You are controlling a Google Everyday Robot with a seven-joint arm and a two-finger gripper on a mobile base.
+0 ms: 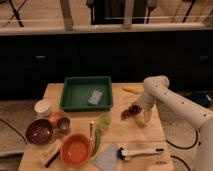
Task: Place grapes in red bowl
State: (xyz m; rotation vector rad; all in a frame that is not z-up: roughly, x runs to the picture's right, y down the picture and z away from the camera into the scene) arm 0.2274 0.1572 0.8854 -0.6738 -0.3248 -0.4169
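Note:
The grapes (131, 111), a small dark reddish-purple bunch, lie on the wooden table (120, 131) at its right side. My gripper (141, 114) reaches down from the white arm (170, 97) and sits right at the grapes, just to their right. The red bowl (76, 149), orange-red and empty, stands near the table's front left. A darker maroon bowl (40, 131) stands further left.
A green tray (86, 92) holding a grey sponge (95, 96) sits at the back. A yellow banana-like piece (131, 90) lies behind the gripper. A white cup (43, 107), a small metal cup (63, 124), green items (100, 127), a cloth (107, 159) and a white brush (140, 152) lie around the front.

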